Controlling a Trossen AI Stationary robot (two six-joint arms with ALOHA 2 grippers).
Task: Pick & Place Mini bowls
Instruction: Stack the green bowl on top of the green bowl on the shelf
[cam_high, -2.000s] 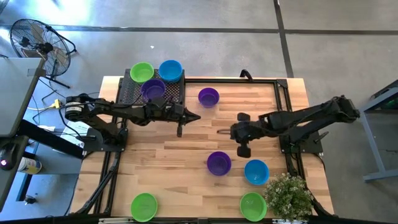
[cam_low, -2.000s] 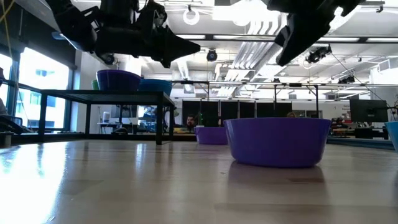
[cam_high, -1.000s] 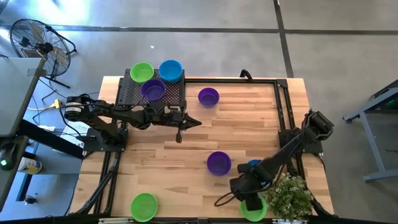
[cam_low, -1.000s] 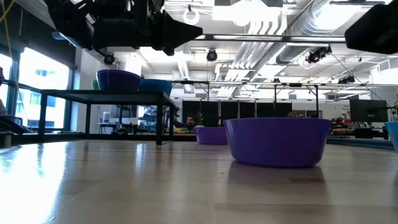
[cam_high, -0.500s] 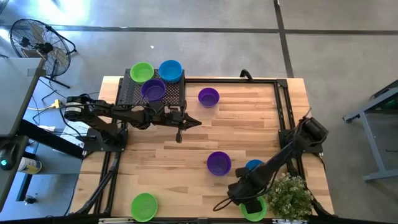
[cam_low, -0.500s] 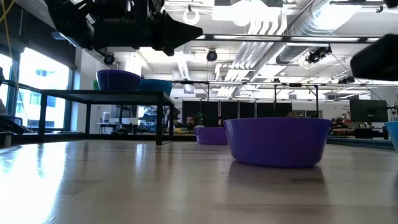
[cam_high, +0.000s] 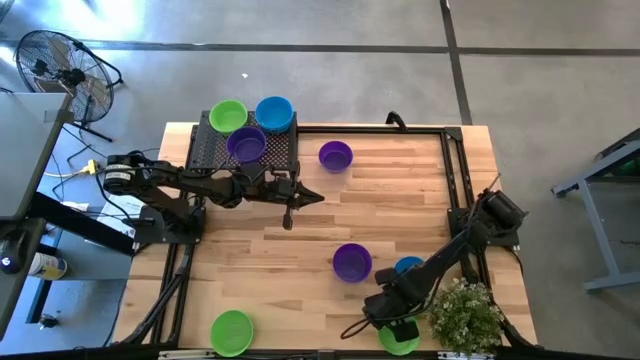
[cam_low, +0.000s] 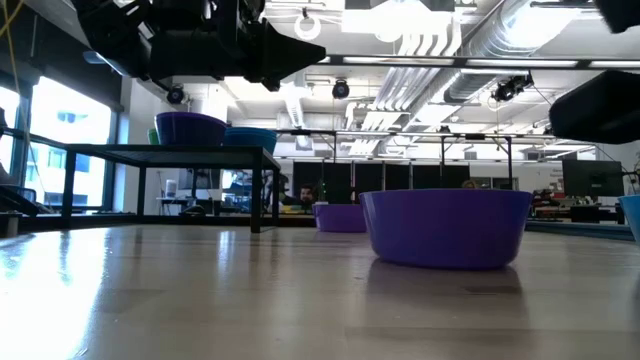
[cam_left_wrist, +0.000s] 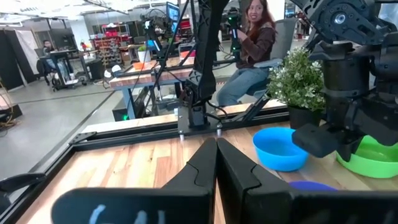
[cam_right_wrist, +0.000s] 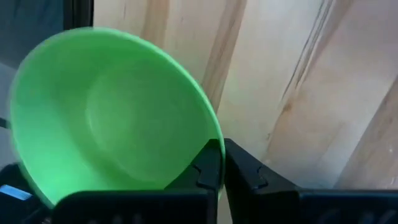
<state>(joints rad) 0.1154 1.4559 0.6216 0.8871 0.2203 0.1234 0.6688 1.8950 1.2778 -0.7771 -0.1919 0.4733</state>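
My right gripper is shut and low over the near right corner. Its fingertips stand at the rim of a lime green mini bowl that rests on the table, also visible as the green bowl. My left gripper waits shut above the table beside the black rack. On the rack sit a green bowl, a blue bowl and a purple bowl. On the table stand two purple bowls, a blue bowl and two green bowls. My right gripper comes from above, its shut fingertips at the green bowl's rim on the side toward the table's middle. They have closed on the rim. The bowl sits upright on the table.
A potted plant stands right beside the right gripper at the near right corner. A black frame runs along the table's far and right edges. A seated person shows beyond the table. Bare wood lies in the table's middle.
My right gripper has moved a long way toward the table's near edge and come down over the green bowl at the near right corner. Its fingers have opened and closed on the bowl's rim. My left arm has kept still.
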